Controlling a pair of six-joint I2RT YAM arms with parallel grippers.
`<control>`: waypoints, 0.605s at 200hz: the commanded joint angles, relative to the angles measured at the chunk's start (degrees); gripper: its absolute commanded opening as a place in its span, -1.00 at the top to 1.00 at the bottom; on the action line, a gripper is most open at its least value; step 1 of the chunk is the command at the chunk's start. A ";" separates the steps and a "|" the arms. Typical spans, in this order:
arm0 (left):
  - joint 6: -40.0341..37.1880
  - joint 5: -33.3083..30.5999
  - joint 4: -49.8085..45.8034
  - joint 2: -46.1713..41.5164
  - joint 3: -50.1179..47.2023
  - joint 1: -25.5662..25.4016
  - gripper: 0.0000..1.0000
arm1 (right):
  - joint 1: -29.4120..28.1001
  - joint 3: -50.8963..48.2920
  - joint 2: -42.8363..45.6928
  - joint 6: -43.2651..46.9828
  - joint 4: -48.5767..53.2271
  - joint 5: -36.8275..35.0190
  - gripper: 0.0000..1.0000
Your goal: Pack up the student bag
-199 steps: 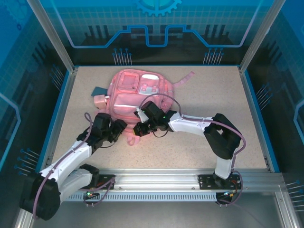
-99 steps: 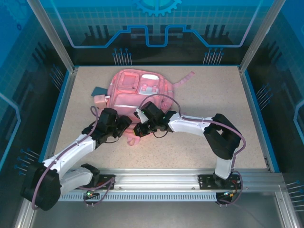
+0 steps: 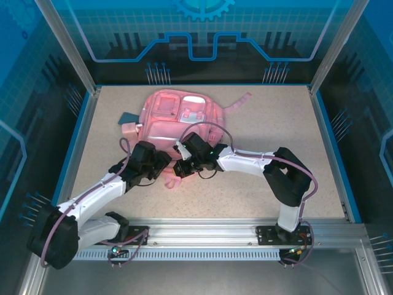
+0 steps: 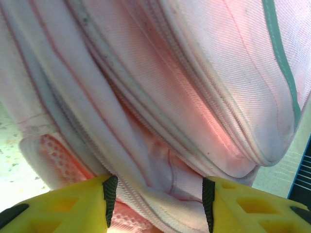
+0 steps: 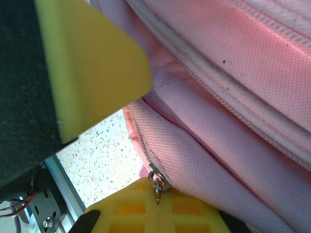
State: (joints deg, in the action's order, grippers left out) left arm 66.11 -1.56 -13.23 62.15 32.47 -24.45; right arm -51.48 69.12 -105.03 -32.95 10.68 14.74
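Bag (image 3: 178, 117), pink, soft, lying flat toward the far middle of table (image 3: 276, 141), front with zip pockets and pale patches facing up. Strap (image 3: 236, 102) trailing from the far right corner across the tabletop. Near edge bunched into folds, a pink end lying out on the table between the two arms.

Zip pull (image 5: 156, 187), small and metal, hanging from the end of a zip track on the near edge of the bag, seen from the right wrist. Right gripper (image 5: 158, 206) closed tight, pull pinched between the yellow fingertips (image 5: 131, 208), bag fabric pressed close above.

Left gripper (image 4: 156, 194) at the near left edge of the bag, just beside the right gripper, jaws roughly half apart. Thick fold of pink fabric and piping lying in the gap between the black pads (image 4: 110, 196); no clamp on it evident.

Blue flat item (image 3: 127, 117) poking out from under the far left side of the bag, touching it.

Metal rail (image 3: 215, 230) along the near edge, carrying both arm bases. Blue panels around the enclosure.
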 commanded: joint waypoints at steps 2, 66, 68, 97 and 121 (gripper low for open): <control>0.33 -3.68 -4.72 -2.95 -1.07 -0.24 -0.06 | -1.31 2.11 0.35 1.00 0.22 -0.86 1.00; 0.87 -0.10 2.69 0.78 -1.90 -0.22 -0.06 | -1.60 2.55 0.10 1.04 0.31 -0.65 1.00; 0.87 -0.02 2.80 0.96 -1.89 -0.18 -0.05 | -1.60 2.52 0.16 1.04 0.35 -0.72 1.00; 0.28 -0.92 3.30 2.84 -1.24 -0.07 0.18 | -1.99 2.07 1.40 1.72 2.06 -2.06 1.00; -0.85 -2.18 3.13 3.45 -0.43 0.02 0.53 | -2.47 0.23 4.09 3.68 6.39 -5.78 1.00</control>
State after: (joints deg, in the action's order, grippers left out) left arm 66.50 -2.68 -10.20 64.75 30.61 -24.49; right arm -52.45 69.12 -104.90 -32.03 12.34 12.34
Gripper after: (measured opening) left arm 0.309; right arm 0.056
